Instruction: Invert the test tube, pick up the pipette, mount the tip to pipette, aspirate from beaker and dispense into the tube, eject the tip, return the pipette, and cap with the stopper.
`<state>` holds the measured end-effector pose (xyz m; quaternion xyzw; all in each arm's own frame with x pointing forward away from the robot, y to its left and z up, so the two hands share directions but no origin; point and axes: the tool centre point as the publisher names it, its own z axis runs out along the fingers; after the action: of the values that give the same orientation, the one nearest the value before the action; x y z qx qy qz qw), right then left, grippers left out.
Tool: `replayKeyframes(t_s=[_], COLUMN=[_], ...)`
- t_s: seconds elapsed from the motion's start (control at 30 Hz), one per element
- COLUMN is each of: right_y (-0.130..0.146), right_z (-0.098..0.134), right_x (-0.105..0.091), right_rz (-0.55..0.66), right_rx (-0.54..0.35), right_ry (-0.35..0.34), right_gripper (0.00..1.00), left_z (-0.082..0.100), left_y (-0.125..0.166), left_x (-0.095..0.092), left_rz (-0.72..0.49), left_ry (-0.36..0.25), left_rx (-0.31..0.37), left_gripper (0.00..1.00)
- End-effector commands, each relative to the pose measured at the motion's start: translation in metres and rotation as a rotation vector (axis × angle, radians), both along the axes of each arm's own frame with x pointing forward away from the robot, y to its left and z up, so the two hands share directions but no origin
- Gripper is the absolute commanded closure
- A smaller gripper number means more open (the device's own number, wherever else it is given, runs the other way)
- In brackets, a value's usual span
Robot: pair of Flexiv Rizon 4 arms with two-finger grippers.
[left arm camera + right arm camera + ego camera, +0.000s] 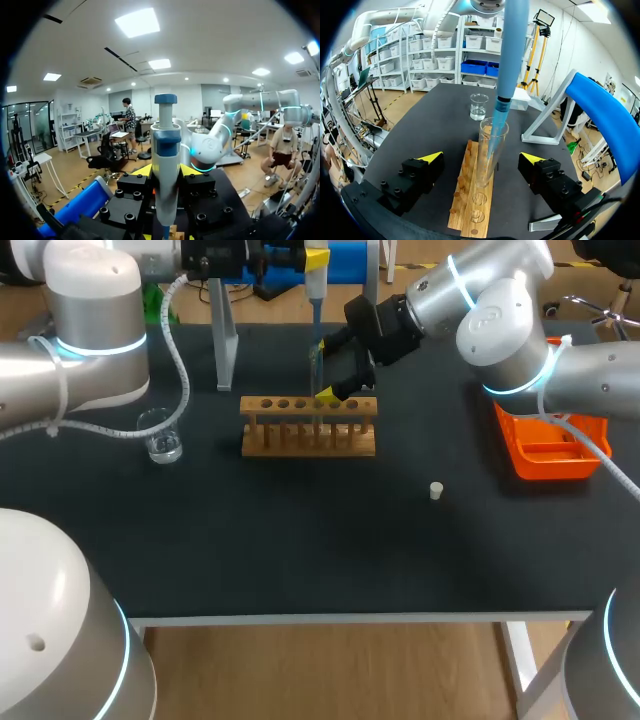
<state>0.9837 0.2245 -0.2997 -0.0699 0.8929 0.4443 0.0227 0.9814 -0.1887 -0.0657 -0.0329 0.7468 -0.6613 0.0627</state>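
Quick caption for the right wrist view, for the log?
The pipette dips into the tube in the rack, right hand open either side; beaker beyond.

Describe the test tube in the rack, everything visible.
The test tube is clear glass, unstoppered, mouth up, standing upright in a hole of the wooden rack. The tip of the blue pipette reaches down into its mouth. The right hand is open, one finger on each side of the tube, neither touching it. Any liquid inside cannot be made out.

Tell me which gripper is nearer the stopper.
Right. The right gripper is down at the rack; the left gripper holds the pipette higher above the rack, farther from the stopper.
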Motion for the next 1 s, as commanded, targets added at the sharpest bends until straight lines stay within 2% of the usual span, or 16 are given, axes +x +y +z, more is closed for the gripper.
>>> replayKeyframes(t_s=[0.03,0.43,1.0], right_y=[0.000,0.000,0.000], right_z=[0.001,0.001,0.001], right_x=[0.000,0.000,0.000], right_rz=[0.001,0.001,0.001], right_rx=[-0.004,-0.004,-0.004], right_ry=[0.001,0.001,0.001], right_gripper=[0.00,0.00,0.00], left_z=[0.002,0.004,0.017], left_y=[0.000,-0.001,-0.002], left_x=[0.000,0.002,0.002], left_rz=[0.000,-0.004,0.010], left_ry=[0.001,-0.002,-0.007], left_rx=[0.002,0.007,-0.005], left_gripper=[1.00,1.00,1.00])
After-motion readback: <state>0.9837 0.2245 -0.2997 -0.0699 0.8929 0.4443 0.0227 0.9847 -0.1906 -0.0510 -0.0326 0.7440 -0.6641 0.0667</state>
